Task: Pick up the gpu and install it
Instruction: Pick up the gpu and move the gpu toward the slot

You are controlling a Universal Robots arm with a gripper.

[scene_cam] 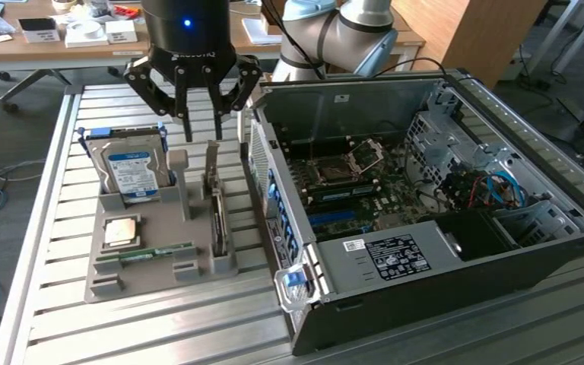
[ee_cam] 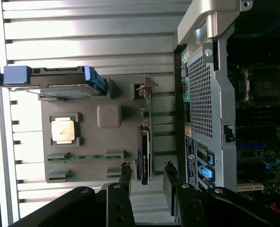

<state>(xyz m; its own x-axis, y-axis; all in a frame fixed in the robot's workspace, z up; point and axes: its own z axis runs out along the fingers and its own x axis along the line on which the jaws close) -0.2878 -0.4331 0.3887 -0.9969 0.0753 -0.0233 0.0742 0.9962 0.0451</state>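
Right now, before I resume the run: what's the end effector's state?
End effector: open, holding nothing, poised above the gpu.

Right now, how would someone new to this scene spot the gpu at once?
Beside the open computer case lies a grey holder. Along the holder's edge nearest the case, the gpu stands on its edge in a slot. Unlike the boxy hard drive and the upright memory stick, it is a thin dark card with a metal bracket.
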